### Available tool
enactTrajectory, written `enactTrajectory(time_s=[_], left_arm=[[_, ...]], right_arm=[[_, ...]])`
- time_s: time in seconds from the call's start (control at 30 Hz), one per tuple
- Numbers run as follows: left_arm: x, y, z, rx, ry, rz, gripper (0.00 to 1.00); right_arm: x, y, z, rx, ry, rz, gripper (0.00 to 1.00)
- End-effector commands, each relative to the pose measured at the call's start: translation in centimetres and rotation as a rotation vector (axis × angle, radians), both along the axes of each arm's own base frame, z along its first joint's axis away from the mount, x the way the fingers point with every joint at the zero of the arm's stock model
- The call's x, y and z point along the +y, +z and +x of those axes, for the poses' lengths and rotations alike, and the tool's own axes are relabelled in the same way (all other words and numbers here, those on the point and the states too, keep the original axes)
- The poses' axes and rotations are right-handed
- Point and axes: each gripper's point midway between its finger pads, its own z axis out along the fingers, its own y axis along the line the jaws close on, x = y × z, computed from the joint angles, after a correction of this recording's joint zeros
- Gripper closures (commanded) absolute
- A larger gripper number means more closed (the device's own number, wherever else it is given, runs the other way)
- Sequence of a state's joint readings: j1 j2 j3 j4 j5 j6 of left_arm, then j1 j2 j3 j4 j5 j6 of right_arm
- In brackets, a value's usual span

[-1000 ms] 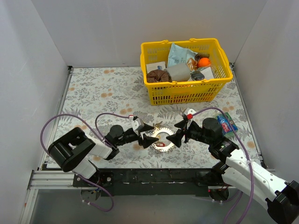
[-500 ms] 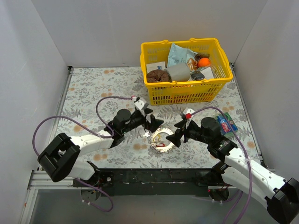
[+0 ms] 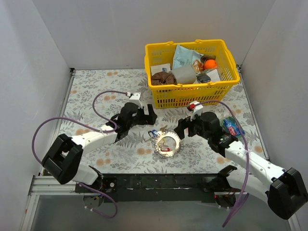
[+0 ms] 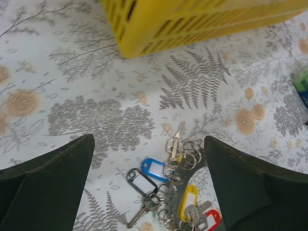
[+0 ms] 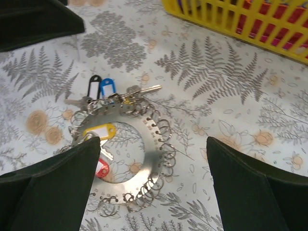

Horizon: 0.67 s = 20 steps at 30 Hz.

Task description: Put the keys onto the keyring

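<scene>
Looking from above, you are seeing the keyring [image 3: 175, 147] lying flat on the table between the arms, the right gripper [image 3: 183, 129] just beside its right rim and the left gripper [image 3: 147, 114] farther off up-left, both spread and empty. The keys [image 5: 107, 87] are mostly bunching along the ring's far-left edge; the right wrist view is showing the whole band, the left wrist view only that keyed edge.

Keyring [image 3: 167, 144] on table [image 3: 96, 96], keys [image 3: 155, 134] attached, basket [image 3: 191, 72] behind
</scene>
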<state>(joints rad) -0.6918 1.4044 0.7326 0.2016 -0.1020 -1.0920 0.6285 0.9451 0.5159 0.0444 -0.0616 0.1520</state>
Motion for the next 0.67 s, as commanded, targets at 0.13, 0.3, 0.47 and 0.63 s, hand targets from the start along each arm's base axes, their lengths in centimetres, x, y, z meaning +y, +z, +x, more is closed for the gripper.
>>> enactTrajectory(time_s=[0.13, 0.3, 0.47, 0.63], left_arm=[[7.2, -2.4, 1.6, 0.186, 0.232, -0.087, 0.02], [9.8, -0.6, 1.6, 0.128, 0.315, -0.098, 0.02], [10.9, 2.0, 1.6, 0.028, 0.339, -0.123, 0.02], [11.2, 5.2, 1.7, -0.122, 0.309, -0.146, 0.02]], right_arm=[[-5.7, 1.8, 3.7, -0.04, -0.305, 0.04, 0.01], [-8.8, 2.5, 4.4, -0.077, -0.411, 0.059, 0.01], [-9.9, 3.2, 5.0, -0.124, -0.445, 0.065, 0.01], [-11.2, 3.6, 6.2, -0.183, -0.51, 0.05, 0.01]])
